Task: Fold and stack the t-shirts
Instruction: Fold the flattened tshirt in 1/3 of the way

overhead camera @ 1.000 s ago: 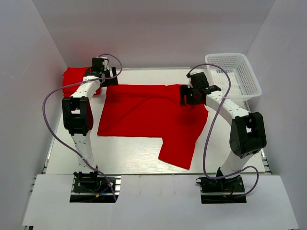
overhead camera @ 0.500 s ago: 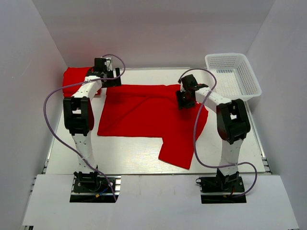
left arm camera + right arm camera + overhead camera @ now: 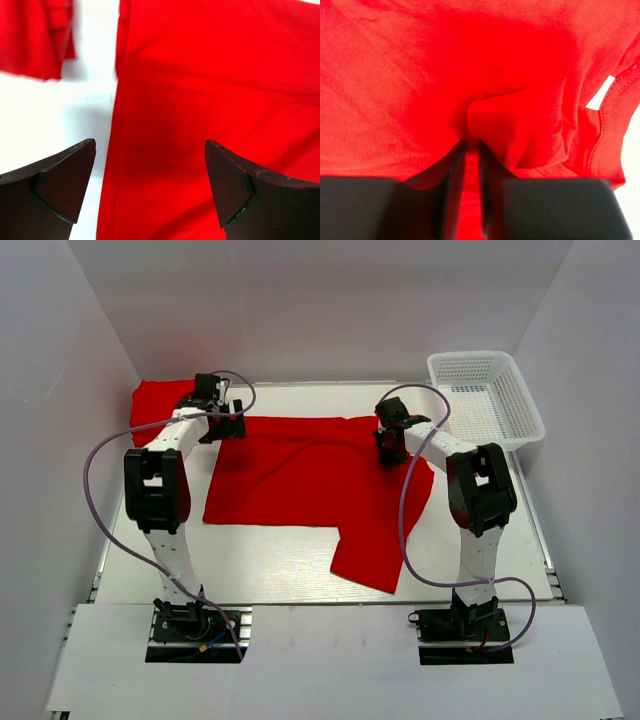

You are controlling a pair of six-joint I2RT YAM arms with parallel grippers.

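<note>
One red t-shirt (image 3: 310,480) lies spread flat mid-table, a sleeve trailing toward the near right. A second t-shirt (image 3: 155,400) lies bunched at the far left corner. My left gripper (image 3: 226,426) hangs open over the spread shirt's far left edge. In the left wrist view its dark fingers (image 3: 65,185) straddle that edge of the shirt (image 3: 210,90), with nothing between them, and the second t-shirt (image 3: 35,35) shows at the top left. My right gripper (image 3: 389,450) is at the shirt's far right part. In the right wrist view the right gripper (image 3: 471,150) is shut on a raised pinch of the shirt's cloth (image 3: 420,75).
A white mesh basket (image 3: 487,398) stands at the far right corner, beside the right arm. White walls enclose the table on three sides. Purple cables loop from both arms. Bare table (image 3: 260,560) shows in front of the shirt.
The right gripper has moved down onto the shirt's far right part and closed on a fold of cloth. The left gripper has shifted slightly and stays open.
</note>
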